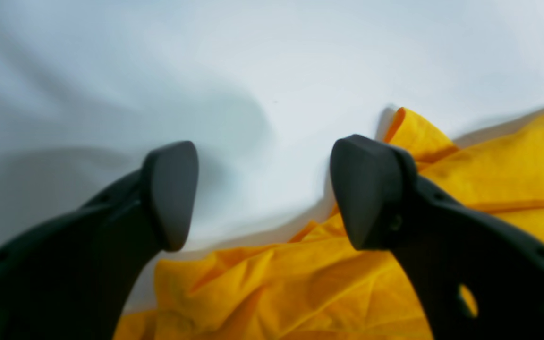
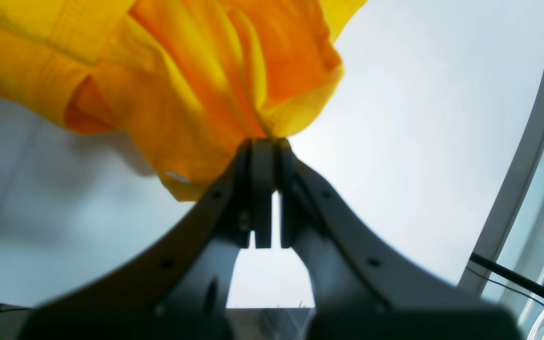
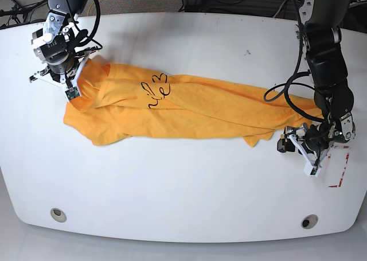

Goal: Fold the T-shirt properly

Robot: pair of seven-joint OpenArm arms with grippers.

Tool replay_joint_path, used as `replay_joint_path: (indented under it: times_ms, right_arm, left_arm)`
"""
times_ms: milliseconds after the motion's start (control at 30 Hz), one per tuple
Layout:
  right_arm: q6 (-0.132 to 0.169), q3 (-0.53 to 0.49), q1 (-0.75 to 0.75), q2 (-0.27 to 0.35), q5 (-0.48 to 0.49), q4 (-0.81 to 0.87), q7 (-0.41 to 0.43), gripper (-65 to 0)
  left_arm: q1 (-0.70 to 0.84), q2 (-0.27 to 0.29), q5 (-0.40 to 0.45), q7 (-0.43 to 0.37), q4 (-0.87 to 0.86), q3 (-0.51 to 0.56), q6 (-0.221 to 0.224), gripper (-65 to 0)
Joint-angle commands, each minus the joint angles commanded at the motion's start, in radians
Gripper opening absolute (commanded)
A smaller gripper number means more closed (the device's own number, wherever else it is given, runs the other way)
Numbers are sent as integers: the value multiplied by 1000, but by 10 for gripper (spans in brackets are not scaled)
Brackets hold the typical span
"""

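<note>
- Left gripper low over white table at near right, fingers spread wide, nothing between them, just off the shirt's right end.
- T-shirt stretched left-right across mid table, bunched, black print partly showing.
- Right gripper at far left, pressed together, pinching T-shirt's left edge, fabric lifted.

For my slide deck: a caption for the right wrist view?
Right gripper clamped shut on a bunched fold of the orange-yellow T-shirt, lifted above the white table.
</note>
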Motion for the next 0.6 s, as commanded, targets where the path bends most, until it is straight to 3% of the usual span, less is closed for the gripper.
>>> replay_joint_path:
  times_ms: [100,600]
  right_arm:
    - [0,0,8,-9,-9,-5,0,-636]
    - [0,-2,23,-11,-2,-2,-6,-636]
  left_arm:
    - [38,-29,-8,37,18,0,0,-199]
    - [38,-35,-6,51,123,-8,0,-197]
